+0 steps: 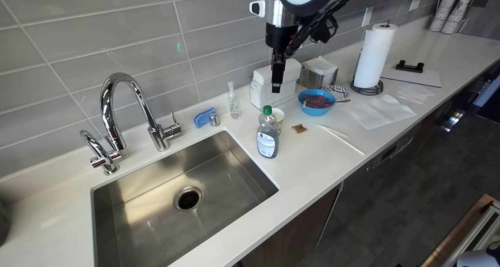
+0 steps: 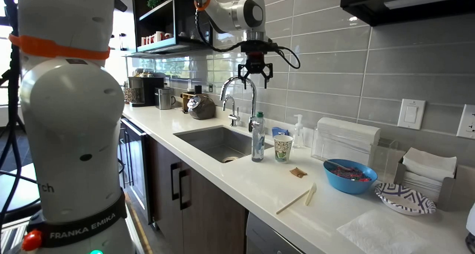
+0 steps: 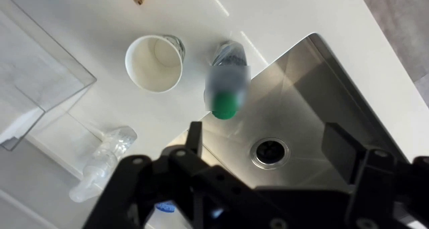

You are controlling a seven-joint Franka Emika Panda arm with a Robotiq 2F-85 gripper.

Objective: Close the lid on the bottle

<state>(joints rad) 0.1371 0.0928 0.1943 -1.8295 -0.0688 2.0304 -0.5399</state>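
The bottle (image 1: pixel 267 136) is clear, with a pale front label, and stands upright on the counter beside the sink's edge. It also shows in an exterior view (image 2: pixel 258 146) and in the wrist view (image 3: pixel 231 56), where its middle is blurred. The green lid (image 1: pixel 267 110) sits on top of the bottle; it also shows in an exterior view (image 2: pixel 259 114) and in the wrist view (image 3: pixel 224 108). I cannot tell how tightly it is closed. My gripper (image 2: pixel 255 86) is open above the lid, pointing down and apart from it. In the wrist view nothing is between its fingers (image 3: pixel 263 138).
The sink (image 1: pixel 187 169) lies beside the bottle, with the tall faucet (image 1: pixel 125 79) behind it. A paper cup (image 3: pixel 154 63), a clear pump bottle (image 1: pixel 233 103), a towel holder (image 2: pixel 347 139) and a blue bowl (image 2: pixel 349 185) stand near. A brown wrapper (image 2: pixel 298 172) lies on the counter.
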